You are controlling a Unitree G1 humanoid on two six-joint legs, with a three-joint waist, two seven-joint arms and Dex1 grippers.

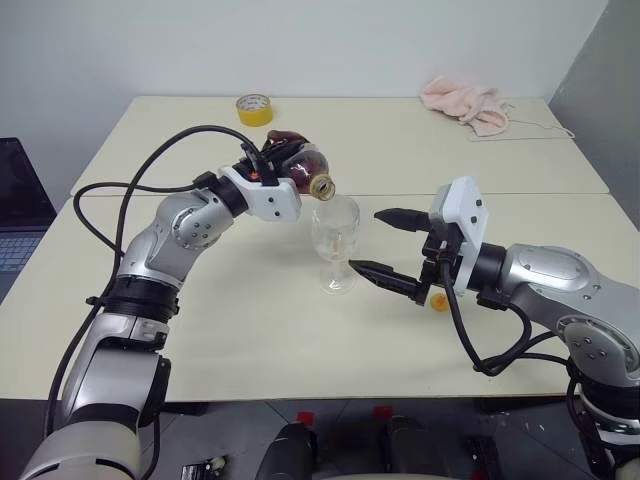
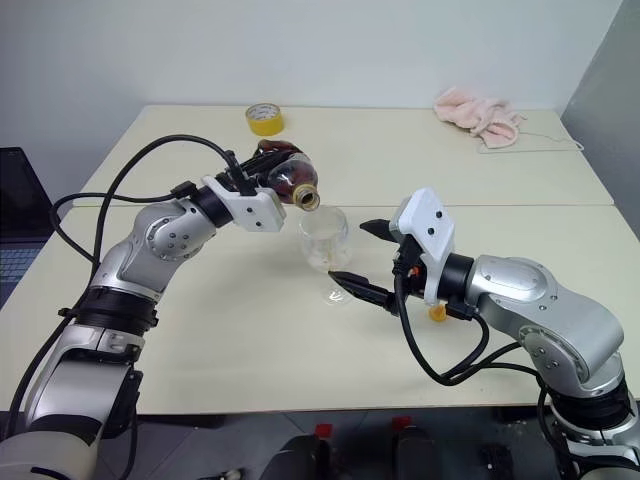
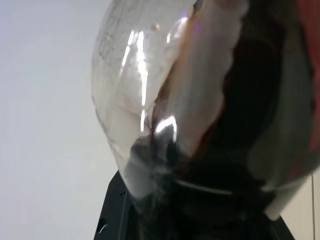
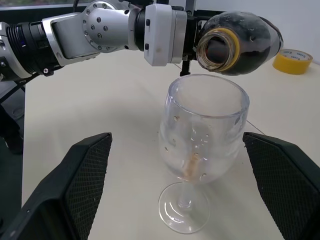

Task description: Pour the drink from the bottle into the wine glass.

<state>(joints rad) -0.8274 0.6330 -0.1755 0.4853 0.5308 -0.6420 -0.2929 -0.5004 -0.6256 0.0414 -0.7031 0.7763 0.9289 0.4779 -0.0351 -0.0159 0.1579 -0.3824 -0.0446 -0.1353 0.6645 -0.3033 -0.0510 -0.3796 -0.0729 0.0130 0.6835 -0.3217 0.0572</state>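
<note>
The left gripper (image 1: 283,165) is clamped on the small squat clear plastic bottle (image 1: 300,165) and holds it tipped on its side above the table, the open mouth just over the rim of the clear stemmed wine glass (image 1: 335,240). The right gripper (image 1: 392,243) has its two black fingers wide apart, one on each side of the glass, and they touch nothing. A small orange-yellow cap (image 1: 438,301) lies on the table under the right wrist.

The surface is a pale cream table (image 1: 250,330) before a white wall. At its far side lie a yellow tape roll (image 1: 254,109) and a crumpled pink cloth (image 1: 464,102).

The dark brown drink (image 4: 250,42) fills the lying bottle near to its neck. The glass stands upright between the two arms, with some drops inside its bowl
</note>
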